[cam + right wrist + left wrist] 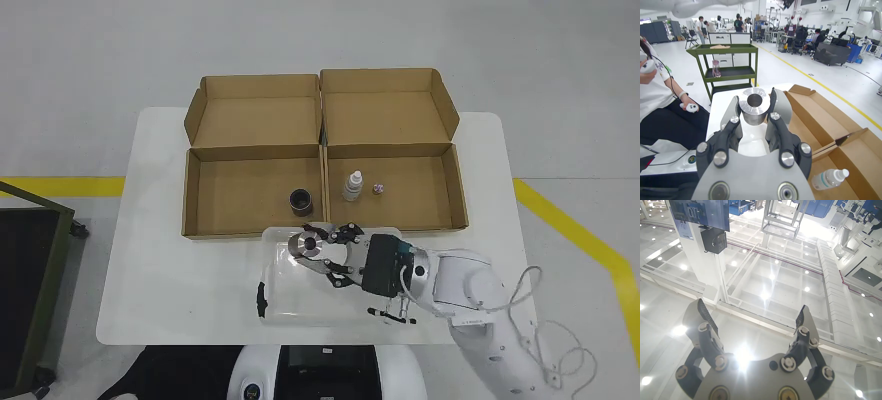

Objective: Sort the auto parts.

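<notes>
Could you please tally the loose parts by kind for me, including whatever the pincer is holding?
Sleeves: 2, the silver sleeve in the right pincer and the dark sleeve in the left cardboard box.
White bottle: 1.
Small round piece: 1.
Total: 4.

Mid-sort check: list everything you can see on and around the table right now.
left box: one, brown cardboard, table's far side
right box: one, brown cardboard, beside the left box
ring part: one, dark, in left box
bottle: one, white, in right box
small part: one, pale, beside bottle
bin: one, clear, table's near edge
metal cylinder: one, silver, held over bin
table: one, white
cart: one, green, left of table
left gripper: open, facing ceiling
right gripper: shut on metal cylinder
</notes>
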Tool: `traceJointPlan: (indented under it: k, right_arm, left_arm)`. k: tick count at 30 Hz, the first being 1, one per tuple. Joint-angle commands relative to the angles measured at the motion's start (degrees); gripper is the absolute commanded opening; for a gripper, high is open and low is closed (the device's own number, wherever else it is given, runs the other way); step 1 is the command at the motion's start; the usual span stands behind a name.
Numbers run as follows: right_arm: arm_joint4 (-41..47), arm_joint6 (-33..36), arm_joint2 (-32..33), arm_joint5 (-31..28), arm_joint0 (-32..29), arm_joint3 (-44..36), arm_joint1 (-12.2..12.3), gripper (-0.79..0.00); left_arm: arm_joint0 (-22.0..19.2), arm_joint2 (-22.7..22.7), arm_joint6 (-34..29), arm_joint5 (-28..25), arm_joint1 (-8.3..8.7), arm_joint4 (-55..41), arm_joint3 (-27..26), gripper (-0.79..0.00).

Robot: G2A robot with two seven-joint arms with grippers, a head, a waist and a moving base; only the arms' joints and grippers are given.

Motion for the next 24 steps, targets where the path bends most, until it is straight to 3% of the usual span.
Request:
traceJointPlan:
  k: [1, 10, 17, 24]
  right_arm:
    - [1.6, -0.6, 1.4, -0.2, -0.4, -1.0, 0.2, -0.785]
    - [6.2, -3.0, 4.6, 1.1, -1.4, -2.1, 0.5, -0.785]
    - [10.8, -1.1, 5.5, 1.2, 1.0, 0.8, 0.6, -0.785]
    - [5.2, 4.0, 2.9, 4.1, 4.0, 3.5, 0.5, -0.785]
  left_arm:
    - [0.0, 0.0, 0.0, 0.0, 0.00, 0.0, 0.0, 0.000]
    - [0.0, 0.0, 0.0, 0.0, 0.00, 0.0, 0.0, 0.000]
    - [0.0, 0.0, 0.0, 0.0, 0.00, 0.0, 0.0, 0.000]
    - [0.0, 0.0, 0.0, 0.0, 0.00, 0.0, 0.0, 0.000]
